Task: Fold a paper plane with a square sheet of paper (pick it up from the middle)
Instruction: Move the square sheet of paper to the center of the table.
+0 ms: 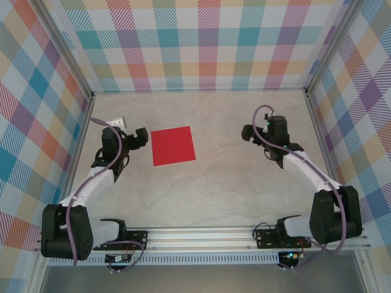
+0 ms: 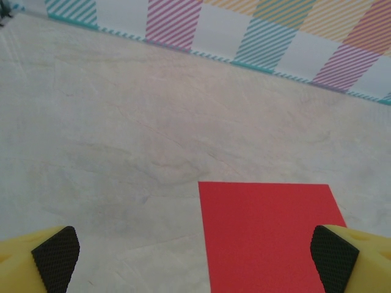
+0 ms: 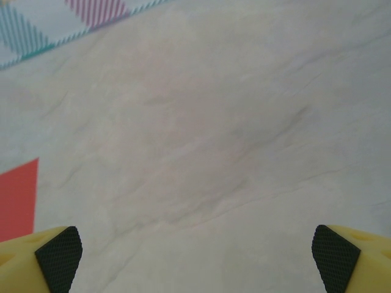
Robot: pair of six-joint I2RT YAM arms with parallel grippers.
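Yellow-fingered, the left pincer point(image 1: 141, 137) gapes fully wide, holding nothing. Just right of it the red square sheet of paper point(image 1: 173, 146) lies flat and uncreased on the worktop point(image 1: 208, 195). Well right, the right pincer point(image 1: 247, 133) is equally wide and empty. No fold is made; pickup and every crease remain.

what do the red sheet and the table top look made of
Square sheet of paper: seemingly thin matte paper, bright red, lying flat with crisp edges, no gloss. Table: smooth pale beige surface with faint grey marble-like veins, low sheen; possibly printed laminate rather than stone, hard to tell.
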